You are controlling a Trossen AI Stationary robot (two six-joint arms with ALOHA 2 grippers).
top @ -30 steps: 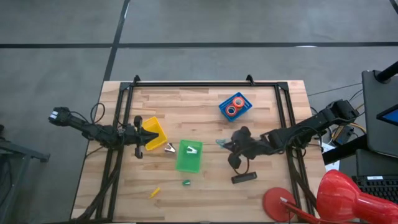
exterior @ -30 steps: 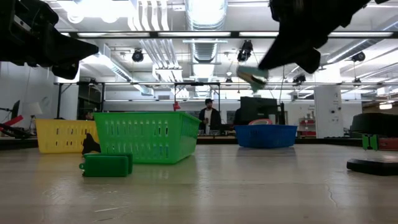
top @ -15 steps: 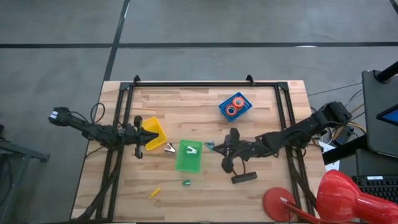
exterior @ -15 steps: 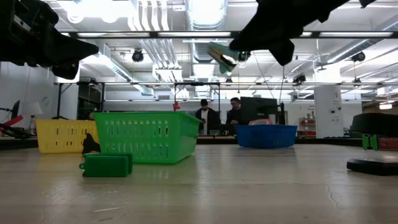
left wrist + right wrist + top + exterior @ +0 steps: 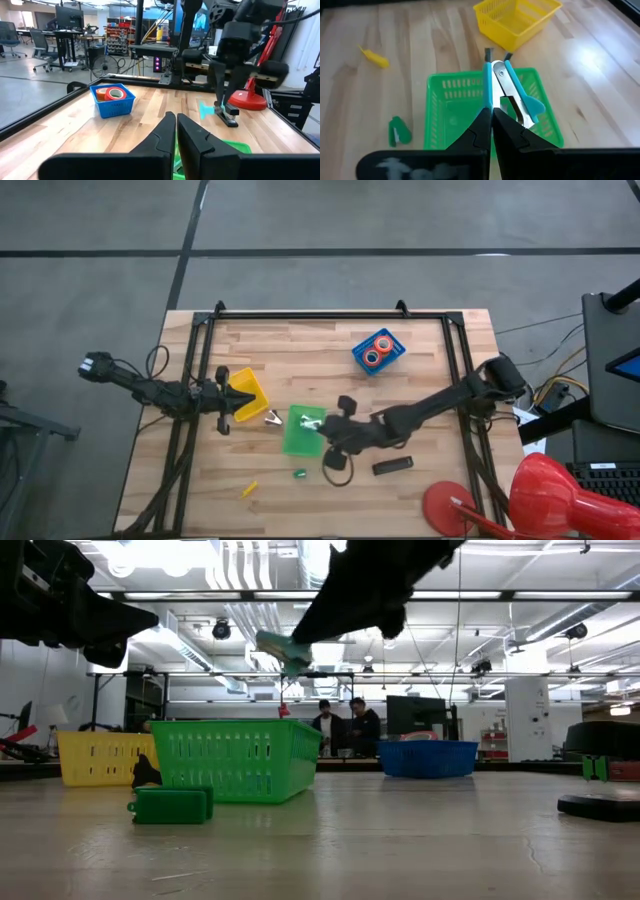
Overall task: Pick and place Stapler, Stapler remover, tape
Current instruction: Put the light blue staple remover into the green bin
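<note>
right gripper (image 5: 491, 107) clamps teal staple remover (image 5: 517, 95) | above green basket (image 5: 436, 107) | centre, lower, then release | left gripper (image 5: 176, 131) closed, idle

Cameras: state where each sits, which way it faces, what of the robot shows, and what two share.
High view: above the table, straight down; both arms, left gripper at the yellow plastic basket, right gripper at the green plastic basket.
Low view: table-top height, level toward the room; arms enter from above.
Left wrist view: on left arm, across the table; own jaws, right arm beyond.
Right wrist view: on right arm, down onto green basket; own jaws.
Shared: low and wrist views show the teal-handled metal staple remover in the right jaws.
</note>
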